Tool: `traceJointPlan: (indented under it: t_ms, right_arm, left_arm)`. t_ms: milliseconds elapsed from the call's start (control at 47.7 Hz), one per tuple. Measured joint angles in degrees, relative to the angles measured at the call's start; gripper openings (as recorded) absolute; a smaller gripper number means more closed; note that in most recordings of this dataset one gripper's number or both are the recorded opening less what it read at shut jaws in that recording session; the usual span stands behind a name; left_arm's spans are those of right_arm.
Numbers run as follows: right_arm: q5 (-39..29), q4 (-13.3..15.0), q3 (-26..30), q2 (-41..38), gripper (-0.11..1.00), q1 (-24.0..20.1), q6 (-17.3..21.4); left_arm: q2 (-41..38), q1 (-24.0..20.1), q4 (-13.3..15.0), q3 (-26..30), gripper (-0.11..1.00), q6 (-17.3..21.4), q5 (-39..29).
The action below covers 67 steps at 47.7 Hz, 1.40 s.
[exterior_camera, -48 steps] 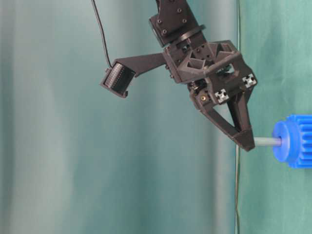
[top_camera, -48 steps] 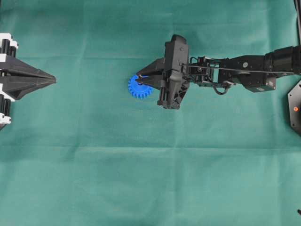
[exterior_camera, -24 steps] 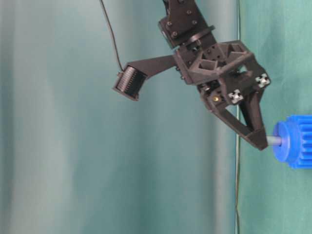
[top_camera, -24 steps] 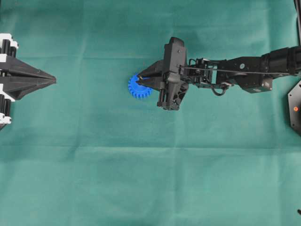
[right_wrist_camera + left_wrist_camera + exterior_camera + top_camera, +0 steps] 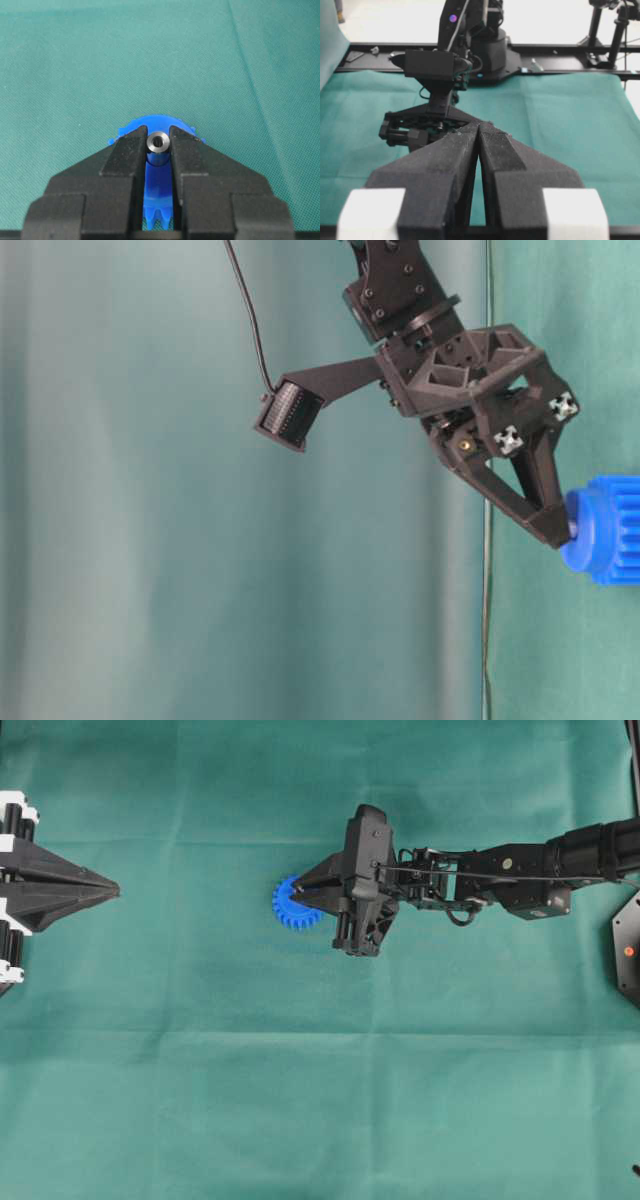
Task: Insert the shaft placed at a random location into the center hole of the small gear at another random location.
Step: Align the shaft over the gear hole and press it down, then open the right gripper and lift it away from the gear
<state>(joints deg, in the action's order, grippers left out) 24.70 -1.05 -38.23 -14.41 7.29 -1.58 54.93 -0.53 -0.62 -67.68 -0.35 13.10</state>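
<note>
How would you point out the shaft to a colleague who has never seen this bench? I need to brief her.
On the green cloth, find the only blue thing, the small gear. The right pincer sits directly over its hub, shut on the shaft. It is the tiny silvery metal pin with a shiny ringed end, the sole metallic piece between black fingers.

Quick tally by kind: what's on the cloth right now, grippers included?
Gears: 1, the small gear, blue
Shafts: 1, the shaft, silver-grey, clamped in the right gripper
Grippers: 2, right gripper and left gripper
Total: 4
</note>
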Motion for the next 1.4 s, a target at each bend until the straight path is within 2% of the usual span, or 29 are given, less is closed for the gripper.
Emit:
traceJointPlan:
  t_ms: [608,650,838,901,1027,1404]
  right_arm:
    - [0.4,0.0,0.9,-1.2,0.16,0.0,0.0]
    - [0.3,-0.1,0.9,-1.2,0.24,0.0,0.0]
    - [0.3,0.0,0.9,-1.3,0.8,-0.2,0.0]
    - [0.4,-0.1,0.8,-1.2,0.91,-0.2,0.1]
    - [0.3,-0.1,0.8,-0.2,0.84,-0.1,0.0]
    - [-3.4,-0.1,-0.4,6.5,0.85,-0.2,0.0]
  left_arm:
    - [0.0,-0.3,-0.1,0.0,0.0,0.0,-0.4]
    - [0.0,-0.3,0.0,0.0,0.0,0.0,-0.4]
    - [-0.1,-0.3,-0.1,0.0,0.0,0.0,-0.5]
    - [0.0,-0.3,-0.1,0.0,0.0,0.0,-0.5]
    - [0.0,-0.3,-0.1,0.0,0.0,0.0,-0.5]
    - [0.0,-0.3,0.0,0.0,0.0,0.0,-0.5]
